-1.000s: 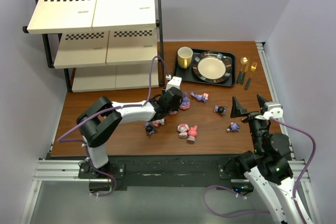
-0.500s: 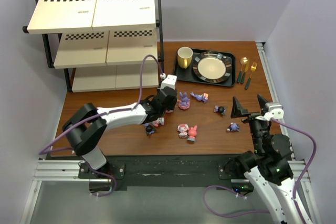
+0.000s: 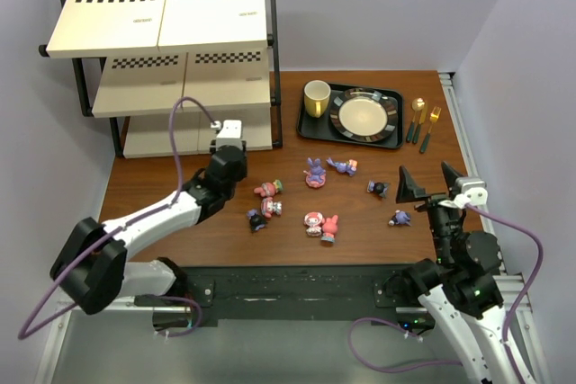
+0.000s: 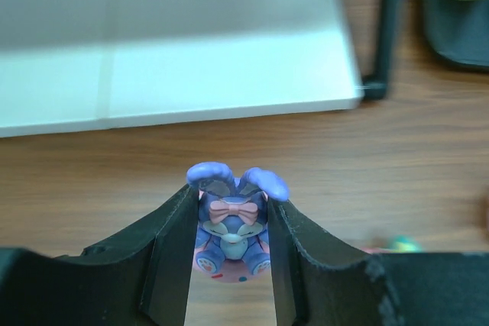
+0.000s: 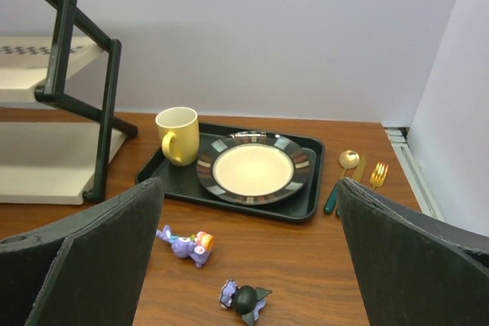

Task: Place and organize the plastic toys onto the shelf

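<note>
top view looks down from behind; wrist views look ahead between their fingers (image 4: 172,250) — all share the shelf (image 3: 180,15).

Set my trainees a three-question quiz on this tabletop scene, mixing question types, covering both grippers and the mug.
1. True or false: the left gripper is shut on a purple bunny toy.
2. Fill the gap: the right gripper is ____ and holds nothing.
3. Where is the yellow mug?
A: upright on the black tray, beside the plate.
B: held in the right gripper.
C: upside down on the plate.
Key: 1 true; 2 open; 3 A.
</note>
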